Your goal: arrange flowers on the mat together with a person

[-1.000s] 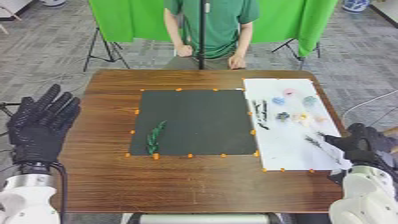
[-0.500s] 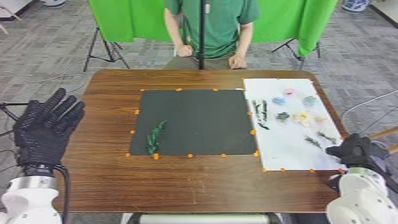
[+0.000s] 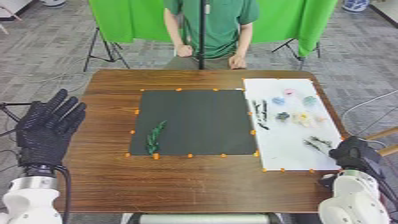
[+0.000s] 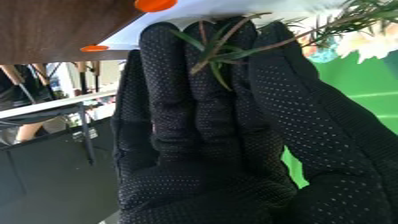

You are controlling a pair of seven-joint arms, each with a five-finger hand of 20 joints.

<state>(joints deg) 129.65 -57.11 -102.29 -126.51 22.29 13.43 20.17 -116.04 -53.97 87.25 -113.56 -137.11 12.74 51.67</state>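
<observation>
Shifted toward the brown wooden table's [image 3: 195, 185] near edge: my right black-gloved hand [image 3: 357, 154].
Fingers extended, green needle-leaved sprig [image 4: 233, 55] across their tips; pinch its stem firmly before lifting.

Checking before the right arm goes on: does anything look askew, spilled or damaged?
Nothing stands out. The green sprig lies slightly slanted on the dark mat; the flowers and dark sprigs lie on the white sheet, with no visible spill.
</observation>
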